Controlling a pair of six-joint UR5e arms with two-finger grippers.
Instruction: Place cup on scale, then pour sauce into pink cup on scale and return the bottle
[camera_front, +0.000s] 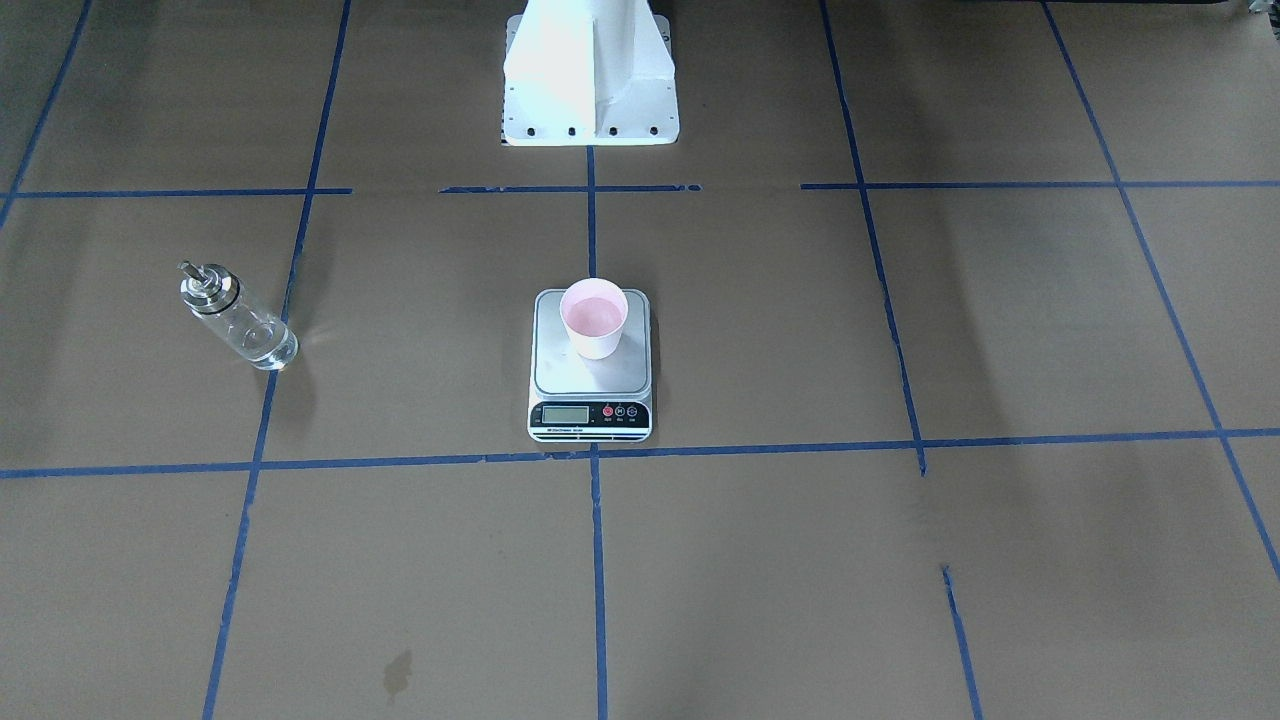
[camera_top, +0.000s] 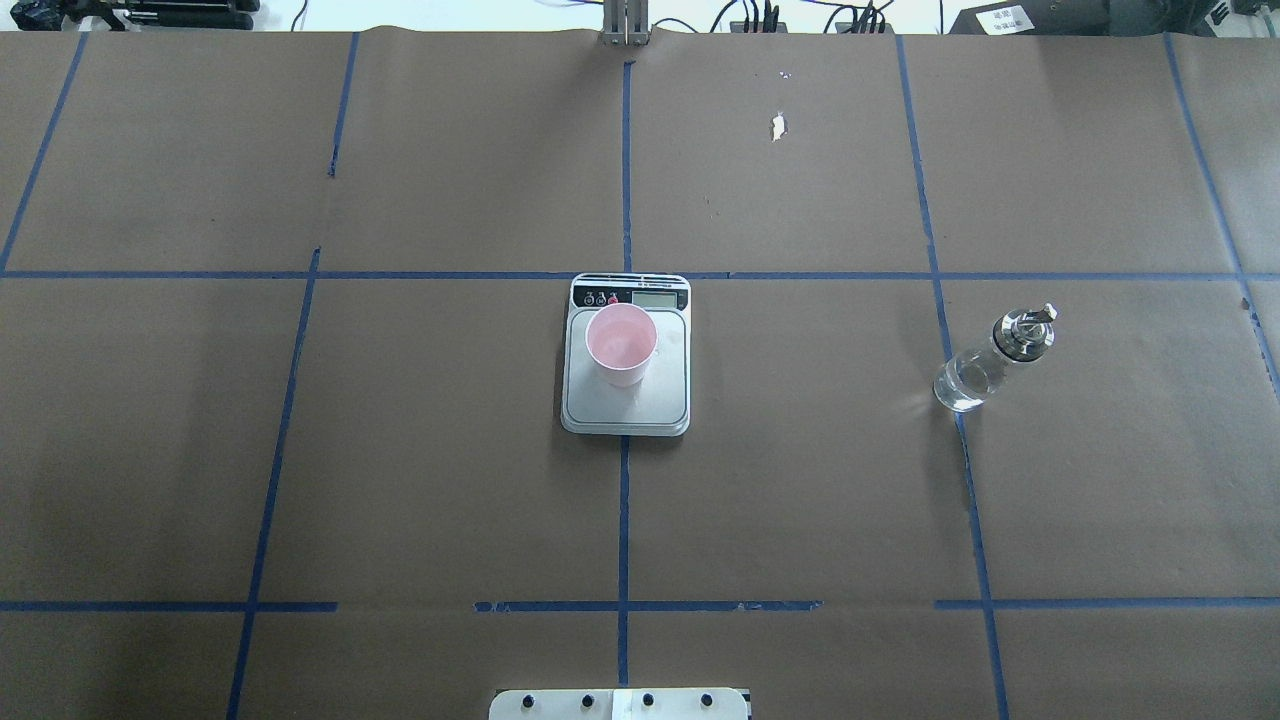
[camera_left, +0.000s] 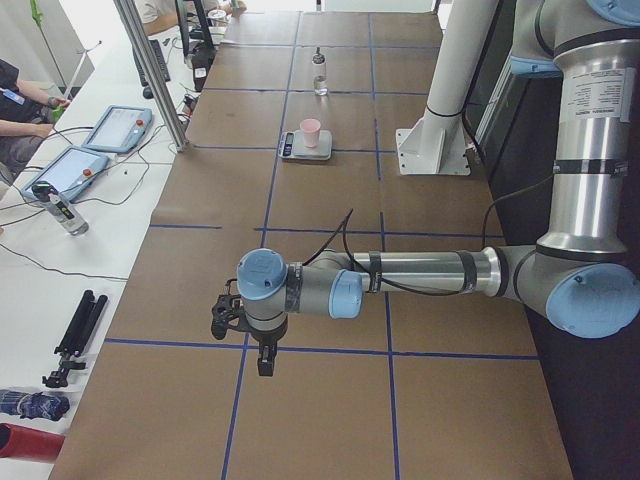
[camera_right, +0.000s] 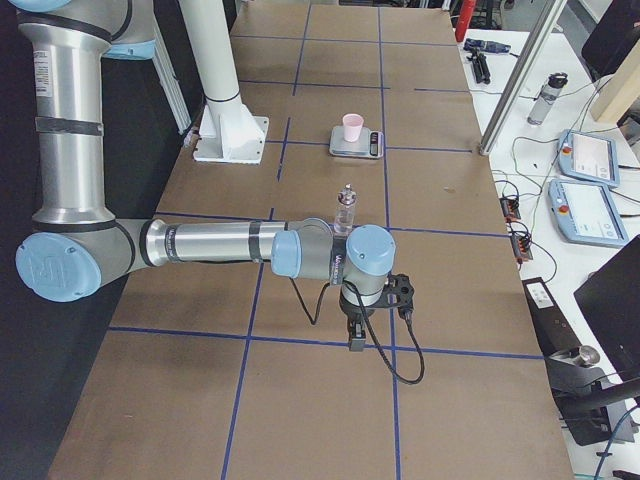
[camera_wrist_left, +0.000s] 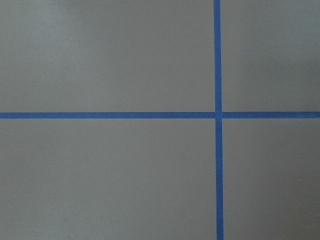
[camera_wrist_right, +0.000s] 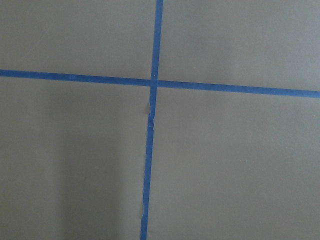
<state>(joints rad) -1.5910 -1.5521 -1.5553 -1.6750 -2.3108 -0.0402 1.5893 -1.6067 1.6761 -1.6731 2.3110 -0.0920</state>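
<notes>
Left gripper (camera_left: 265, 366) hangs over table (camera_top: 400, 480), well left of scale (camera_top: 627, 412); open/closed: can't tell. Cup (camera_top: 621, 344) upright on scale platform, near the middle. Bottle (camera_top: 985, 365) upright on table, well right of scale. Right gripper (camera_right: 356, 342) farther right of scale; state: can't tell.

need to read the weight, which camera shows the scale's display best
Exterior front-facing: the scale turns its display toward that camera. Overhead shows it smaller, at the far edge; side views show the scale tiny; wrist views only tape.
</notes>
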